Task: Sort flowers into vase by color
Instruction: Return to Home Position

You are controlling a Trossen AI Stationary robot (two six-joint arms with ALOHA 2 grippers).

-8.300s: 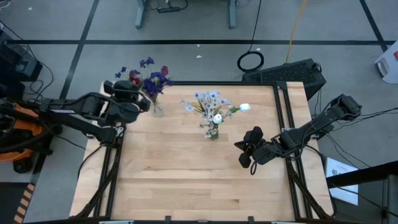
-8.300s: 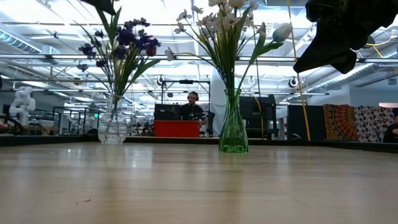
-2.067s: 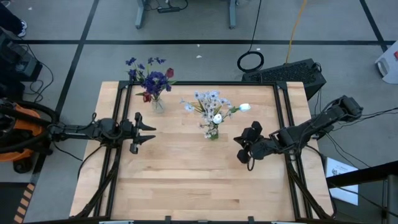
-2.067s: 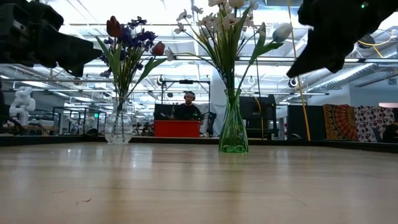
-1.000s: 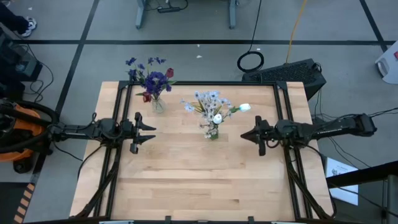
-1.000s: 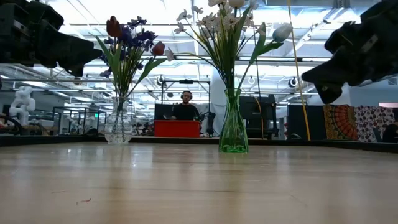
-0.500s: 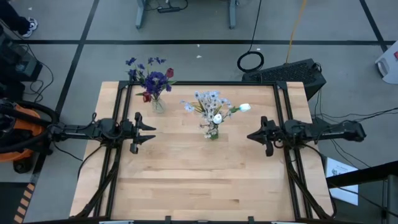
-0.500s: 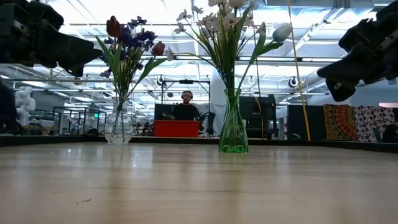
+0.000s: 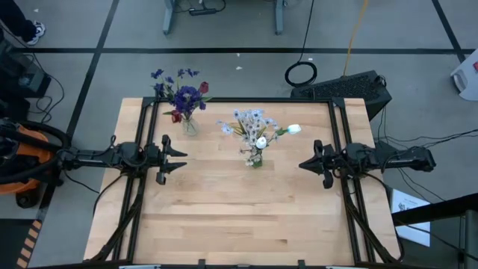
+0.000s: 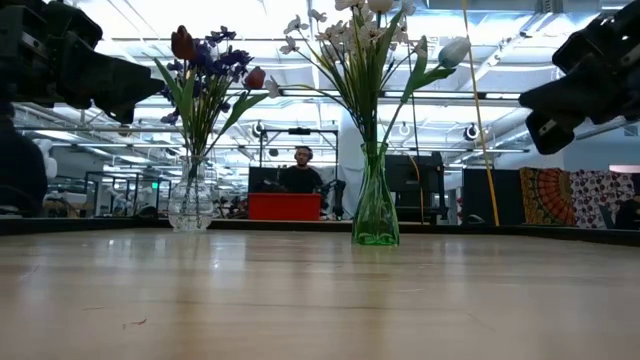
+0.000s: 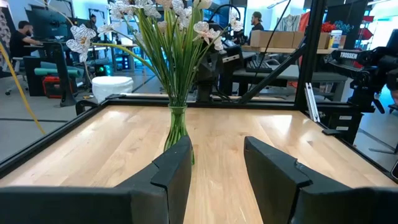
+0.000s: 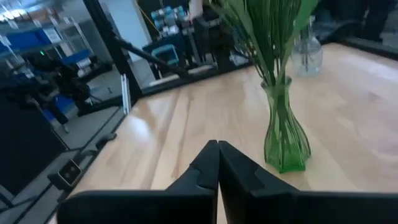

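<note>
**Flowers sorted into two vases, arms drawn to either side**

Surface (image 9: 239,217): pale wood inside a dark frame.

Left arm (image 9: 112,156): reaches in level from the left edge, held above the surface. Right arm (image 9: 381,158): reaches in level from the right edge, mirroring it.

Left jaws: released, with a clear gap between them in the left wrist view, grasping nothing. Right jaws: clenched tip to tip on nothing, pointing toward the green vase but apart from it.

Green vase (image 9: 255,158): upright near the middle of the far half. Transparent vase (image 9: 190,127): upright close to the far left corner.

In the green vase: pale white-lilac clusters (image 9: 250,119) and white tulip buds (image 9: 293,128). In the transparent vase: purple-blue clusters (image 9: 187,96) and dark red tulip buds (image 9: 204,88).
</note>
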